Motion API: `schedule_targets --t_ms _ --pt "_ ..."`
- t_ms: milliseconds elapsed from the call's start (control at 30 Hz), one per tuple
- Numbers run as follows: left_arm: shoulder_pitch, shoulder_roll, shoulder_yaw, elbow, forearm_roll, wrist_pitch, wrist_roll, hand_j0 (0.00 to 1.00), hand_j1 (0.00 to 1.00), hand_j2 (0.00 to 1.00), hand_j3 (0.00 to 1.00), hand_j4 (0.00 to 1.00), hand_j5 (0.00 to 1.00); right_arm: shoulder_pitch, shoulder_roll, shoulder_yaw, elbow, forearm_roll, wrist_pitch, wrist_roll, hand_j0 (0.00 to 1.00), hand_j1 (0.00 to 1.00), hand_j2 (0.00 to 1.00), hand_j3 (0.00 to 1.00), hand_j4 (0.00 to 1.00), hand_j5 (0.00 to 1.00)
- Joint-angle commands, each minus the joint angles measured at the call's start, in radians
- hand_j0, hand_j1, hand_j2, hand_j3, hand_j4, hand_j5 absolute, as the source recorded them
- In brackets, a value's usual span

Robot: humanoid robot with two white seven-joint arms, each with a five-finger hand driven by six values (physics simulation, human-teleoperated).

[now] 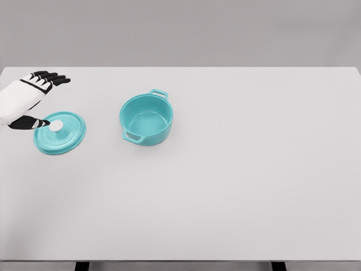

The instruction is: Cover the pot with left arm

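1. Reaching in from the left edge, the left hand (25,99) hovers over the far left of the white table (237,186), its white palm showing and its black fingers (52,78) stretched out toward the right.
2. Its thumb (31,122) points toward the white knob (56,126) of the lid (60,133), with the tip right beside the knob; whether they touch is unclear.
3. The hand grips nothing (fingers spread and loose, not curled).
4. The teal lid lies flat on the table, knob up, just below and right of the hand.
5. The teal pot (146,118) stands upright and uncovered to the right of the lid, clearly apart from it, with one handle toward the far side and one toward the near side.
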Motion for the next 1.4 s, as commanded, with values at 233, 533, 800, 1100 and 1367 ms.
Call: schedule_targets --t_ms 233,533,800,1100,1367 --pt "-0.012 0.041 -0.004 -0.003 0.040 0.002 -0.004 1.00 1.00 1.00 1.00 1.00 1.00 0.000 0.000 0.000 0.000 0.000 0.000 0.000 1.00 1.00 1.00 1.00 1.00 1.00" --pt "-0.176 0.318 -0.298 -0.006 0.359 0.002 -0.308 0.88 0.88 0.88 0.88 0.88 0.88 0.000 0.000 0.000 0.000 0.000 0.000 0.000 1.00 1.00 1.00 1.00 1.00 1.00" --pt "-0.201 0.323 -0.346 0.006 0.368 0.002 -0.308 0.73 0.73 0.73 0.73 0.73 0.73 0.000 0.000 0.000 0.000 0.000 0.000 0.000 1.00 1.00 1.00 1.00 1.00 1.00" --pt "-0.204 0.314 -0.400 0.042 0.363 0.002 -0.308 0.73 0.73 0.73 0.73 0.73 0.73 0.000 0.000 0.000 0.000 0.000 0.000 0.000 1.00 1.00 1.00 1.00 1.00 1.00" --pt "-0.221 0.281 -0.400 0.123 0.360 0.002 -0.308 0.74 0.74 0.74 0.74 0.74 0.74 0.000 0.000 0.000 0.000 0.000 0.000 0.000 1.00 1.00 1.00 1.00 1.00 1.00"
